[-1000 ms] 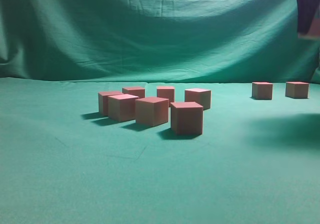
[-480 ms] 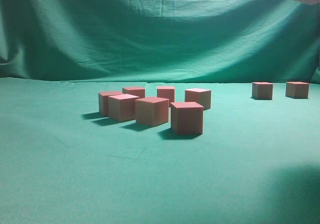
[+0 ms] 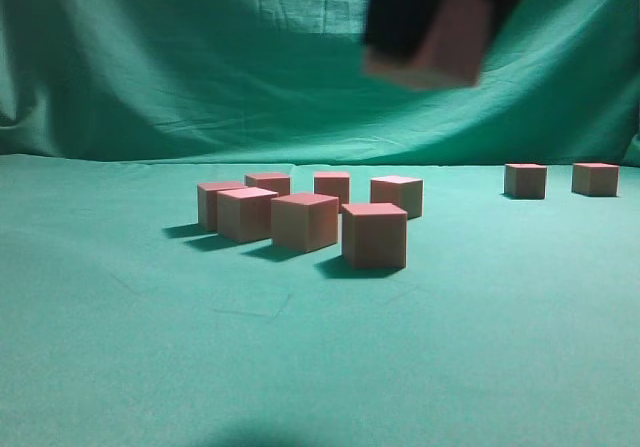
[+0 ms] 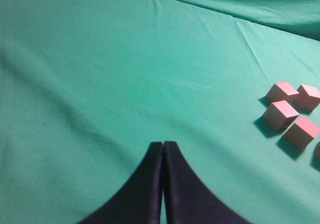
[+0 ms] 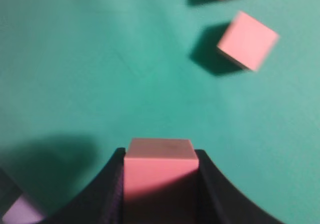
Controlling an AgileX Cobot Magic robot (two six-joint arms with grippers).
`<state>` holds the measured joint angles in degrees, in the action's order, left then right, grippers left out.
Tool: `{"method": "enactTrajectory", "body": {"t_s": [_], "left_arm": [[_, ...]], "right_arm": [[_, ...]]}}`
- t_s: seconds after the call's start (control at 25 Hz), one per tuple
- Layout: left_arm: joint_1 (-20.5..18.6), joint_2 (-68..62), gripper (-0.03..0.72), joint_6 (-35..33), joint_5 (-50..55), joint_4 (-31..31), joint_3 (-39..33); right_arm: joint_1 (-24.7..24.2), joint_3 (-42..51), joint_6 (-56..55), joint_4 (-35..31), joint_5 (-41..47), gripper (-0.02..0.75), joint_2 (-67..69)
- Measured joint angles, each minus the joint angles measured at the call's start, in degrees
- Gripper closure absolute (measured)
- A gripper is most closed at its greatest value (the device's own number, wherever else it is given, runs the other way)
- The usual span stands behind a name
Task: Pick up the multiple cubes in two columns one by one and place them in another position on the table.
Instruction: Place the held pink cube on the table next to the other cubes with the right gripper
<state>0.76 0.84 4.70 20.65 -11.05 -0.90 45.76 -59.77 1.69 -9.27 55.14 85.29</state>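
The right gripper (image 3: 440, 27) is clamping one cube (image 5: 159, 171) between its jaws and carrying it high above the table (image 3: 120, 367), clear of the clustered cubes (image 3: 305, 220) so nothing gets knocked. Half a second ago it was only peeking in at the far-right top corner; now it is hanging blurred above the cluster's right side. The left gripper (image 4: 163, 146) is idling pressed closed over bare cloth, while two waiting cubes (image 3: 560, 180) are sitting far right.

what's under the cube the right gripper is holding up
Only bare green table under the held cube in the right gripper; other cubes sit off to the side. Its underside is hidden.
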Motion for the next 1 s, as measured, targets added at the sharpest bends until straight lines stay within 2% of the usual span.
{"method": "enactTrajectory", "body": {"t_s": [0.16,0.48,1.0], "left_arm": [[0.0,0.0,0.688,0.0,0.0,0.0,0.0],[0.0,0.0,0.688,0.0,0.0,0.0,0.0],[0.0,0.0,0.688,0.0,0.0,0.0,0.0]], "right_arm": [[3.28,0.0,0.11,-0.13,-5.65,0.482,3.91],[3.48,0.0,0.11,7.32,-9.03,0.482,10.71],[3.48,0.0,-1.23,10.04,-14.54,0.482,14.59]]}}
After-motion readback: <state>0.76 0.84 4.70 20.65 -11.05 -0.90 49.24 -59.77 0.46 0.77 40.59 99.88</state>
